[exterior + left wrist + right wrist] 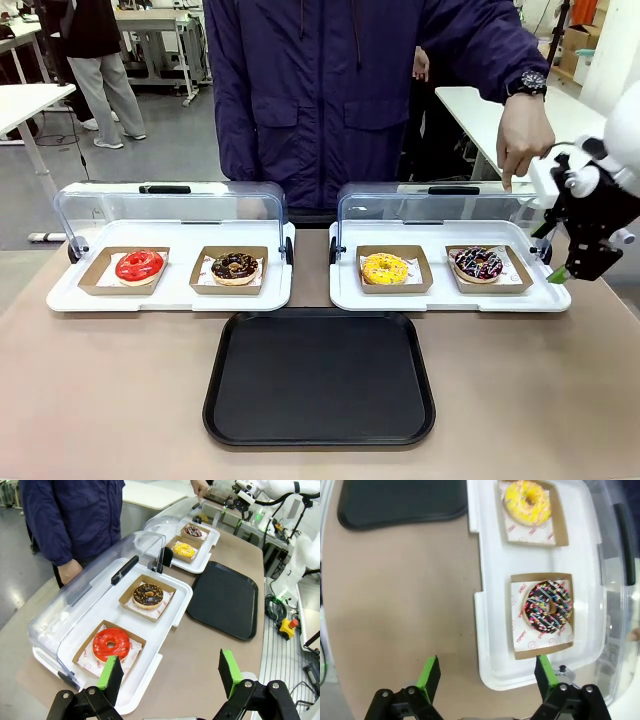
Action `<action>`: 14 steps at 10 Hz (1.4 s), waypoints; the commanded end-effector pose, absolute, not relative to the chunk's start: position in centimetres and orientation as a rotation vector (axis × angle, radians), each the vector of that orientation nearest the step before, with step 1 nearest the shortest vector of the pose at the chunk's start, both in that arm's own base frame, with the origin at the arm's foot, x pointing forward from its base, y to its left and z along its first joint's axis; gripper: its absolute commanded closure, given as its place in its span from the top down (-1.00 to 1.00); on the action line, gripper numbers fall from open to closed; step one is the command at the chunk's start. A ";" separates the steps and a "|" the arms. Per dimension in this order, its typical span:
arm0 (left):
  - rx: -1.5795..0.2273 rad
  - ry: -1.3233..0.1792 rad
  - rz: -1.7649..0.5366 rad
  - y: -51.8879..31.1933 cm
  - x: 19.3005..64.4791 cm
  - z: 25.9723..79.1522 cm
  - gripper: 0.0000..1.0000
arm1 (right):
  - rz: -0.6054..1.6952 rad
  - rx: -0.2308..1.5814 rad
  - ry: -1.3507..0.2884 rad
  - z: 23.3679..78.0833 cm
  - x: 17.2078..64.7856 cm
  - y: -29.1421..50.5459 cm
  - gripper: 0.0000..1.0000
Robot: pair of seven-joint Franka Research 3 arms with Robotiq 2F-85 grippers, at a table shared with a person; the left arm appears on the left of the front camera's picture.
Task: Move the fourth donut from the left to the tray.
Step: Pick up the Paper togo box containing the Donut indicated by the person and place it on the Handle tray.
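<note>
The fourth donut (478, 263), dark glazed with white drizzle and coloured sprinkles, sits in a brown cardboard holder on the right white display tray (450, 299). In the right wrist view the donut (548, 606) lies just beyond my right gripper (487, 675), slightly to its right. That gripper is open and holds nothing. From the front, the right gripper (570, 268) hovers off the display tray's right end. The black tray (320, 378) lies at the near middle of the table. My left gripper (170, 672) is open and empty, near the red donut (111, 643).
A person's hand (520, 140) points down near the raised right clear lid (430, 210). A yellow donut (385, 268) shares that display tray. The left display tray holds the red donut (139, 265) and a chocolate crumb donut (235, 267) under a raised lid.
</note>
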State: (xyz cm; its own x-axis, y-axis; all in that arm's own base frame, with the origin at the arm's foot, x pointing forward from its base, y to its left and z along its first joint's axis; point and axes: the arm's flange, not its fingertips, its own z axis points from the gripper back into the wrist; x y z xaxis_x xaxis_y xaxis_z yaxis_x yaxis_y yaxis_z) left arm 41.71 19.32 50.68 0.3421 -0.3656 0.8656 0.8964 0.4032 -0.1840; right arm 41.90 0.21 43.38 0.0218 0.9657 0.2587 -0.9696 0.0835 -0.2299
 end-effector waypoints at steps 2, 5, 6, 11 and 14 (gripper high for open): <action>-0.759 -0.846 -0.935 19.3 41.6 51.0 1.00 | 1.523 0.001 -0.357 40.7 43.8 -0.4 1.00; -0.759 -0.846 -0.935 19.3 41.6 51.0 1.00 | 1.515 -0.083 -0.483 39.9 44.5 -1.2 1.00; -0.759 -0.846 -0.935 19.3 41.6 51.0 1.00 | 1.517 -0.007 -0.359 39.7 43.7 -0.7 1.00; -0.759 -0.846 -0.935 19.3 41.6 51.0 1.00 | 1.500 -0.067 -0.318 38.5 44.8 -0.5 1.00; -0.759 -0.846 -0.935 19.3 41.6 51.0 1.00 | 1.537 -0.123 -0.345 36.8 46.2 -0.1 1.00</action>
